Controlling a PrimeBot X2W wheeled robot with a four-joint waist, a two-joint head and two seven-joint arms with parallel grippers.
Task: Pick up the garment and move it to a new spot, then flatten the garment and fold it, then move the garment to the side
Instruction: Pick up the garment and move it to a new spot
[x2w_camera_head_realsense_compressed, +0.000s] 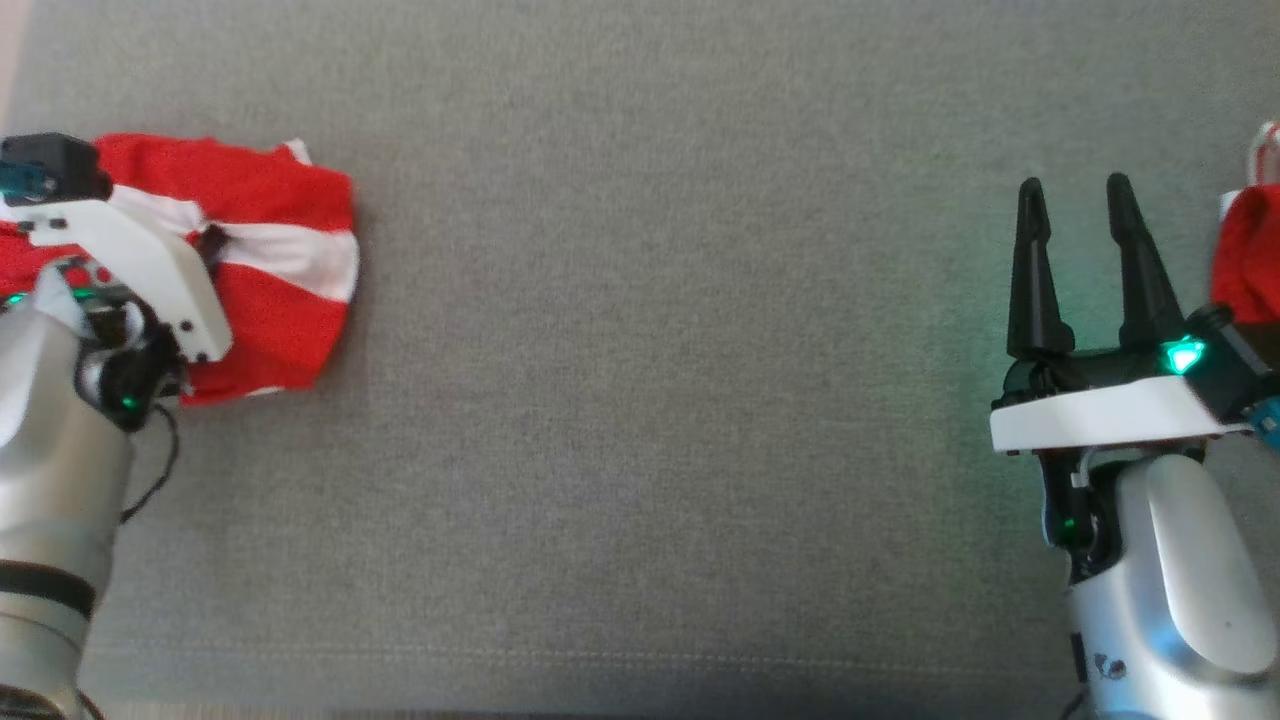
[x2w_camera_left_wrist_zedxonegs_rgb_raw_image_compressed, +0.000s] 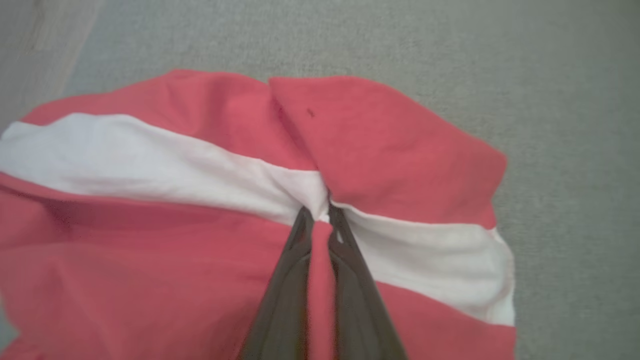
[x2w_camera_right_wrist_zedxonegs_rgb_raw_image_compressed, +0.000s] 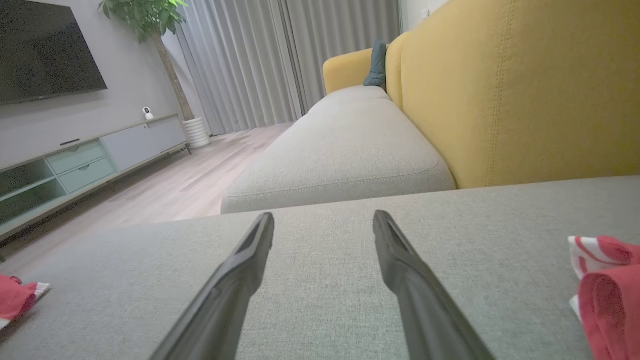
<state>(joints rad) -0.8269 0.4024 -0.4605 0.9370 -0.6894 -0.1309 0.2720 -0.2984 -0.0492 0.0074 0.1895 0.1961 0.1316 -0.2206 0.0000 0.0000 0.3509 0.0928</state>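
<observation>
The garment (x2w_camera_head_realsense_compressed: 285, 275), a red piece with broad white stripes, lies bunched in a loose heap on the grey sofa cushion (x2w_camera_head_realsense_compressed: 650, 400), far out at about nine o'clock in the head view. The left claw (x2w_camera_left_wrist_zedxonegs_rgb_raw_image_compressed: 320, 214) is down on it with its two dark fingers drawn nearly together, pinching a narrow ridge of cloth right where a white stripe meets the red; folds radiate away from that pinch (the fabric puckers upward between the fingers). The left arm's white bracket and silver forearm cover the heap's nine o'clock side in the head view. Well apart from it, across a wide stretch of bare cushion, the right claw (x2w_camera_head_realsense_compressed: 1075, 190) sits at about three o'clock, fingers spread wide and pointing toward twelve, gripping nothing. Just beside it, at the frame's three o'clock edge, is a second red-and-white cloth (x2w_camera_head_realsense_compressed: 1245, 255), not touched by the fingers. The right wrist view shows a yellow backrest (x2w_camera_right_wrist_zedxonegs_rgb_raw_image_compressed: 525, 90) behind the cushion.
</observation>
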